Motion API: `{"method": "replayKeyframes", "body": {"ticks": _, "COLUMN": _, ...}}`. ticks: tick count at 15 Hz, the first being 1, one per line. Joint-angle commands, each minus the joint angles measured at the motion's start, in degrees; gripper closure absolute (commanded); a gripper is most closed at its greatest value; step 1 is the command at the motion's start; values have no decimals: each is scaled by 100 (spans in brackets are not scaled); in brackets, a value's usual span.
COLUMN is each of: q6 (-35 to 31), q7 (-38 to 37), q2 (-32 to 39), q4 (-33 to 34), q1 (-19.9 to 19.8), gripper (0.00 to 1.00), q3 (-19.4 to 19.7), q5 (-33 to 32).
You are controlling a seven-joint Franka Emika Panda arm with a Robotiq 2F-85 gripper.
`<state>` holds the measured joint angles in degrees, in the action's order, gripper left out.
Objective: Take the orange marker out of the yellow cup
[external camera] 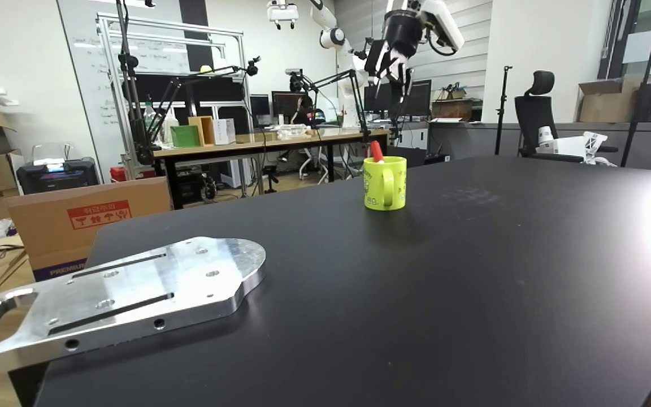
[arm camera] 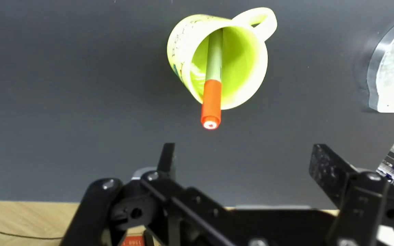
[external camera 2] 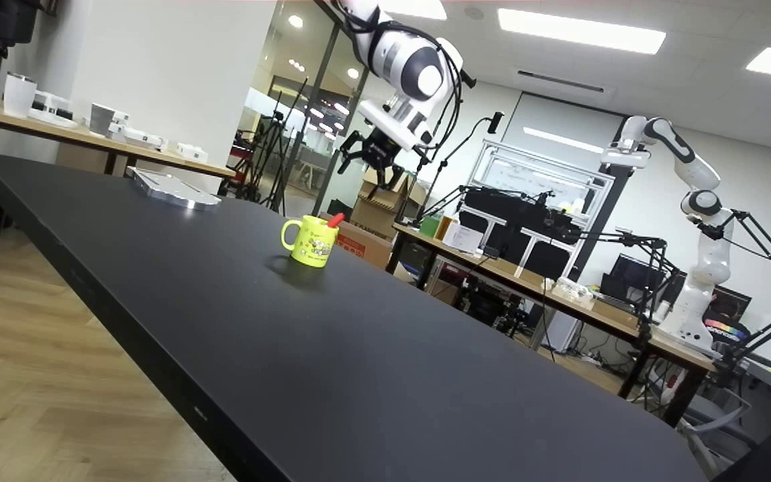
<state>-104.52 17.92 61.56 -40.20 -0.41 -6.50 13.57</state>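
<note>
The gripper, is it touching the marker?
Apart. In an exterior view, the gripper hangs in the air above the marker, with a clear gap between them.

White wall (external camera 2: 171,73), black table (external camera 2: 359,375), herringbone wood floor (external camera 2: 77,375), glass partition (external camera 2: 282,53), 3 broad ceiling lights (external camera 2: 581,30) (all lit).
</note>
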Motion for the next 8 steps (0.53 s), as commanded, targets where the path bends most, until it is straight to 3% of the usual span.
{"method": "replayKeyframes", "body": {"ticks": 1, "q6": 712, "q7": -671, "q2": 637, "q4": 982, "q1": 151, "gripper": 0, "q3": 16, "q5": -255}}
{"method": "replayKeyframes", "body": {"ticks": 8, "q6": 916, "q7": -695, "q2": 925, "q4": 1253, "q1": 187, "gripper": 0, "q3": 36, "q5": -163}}
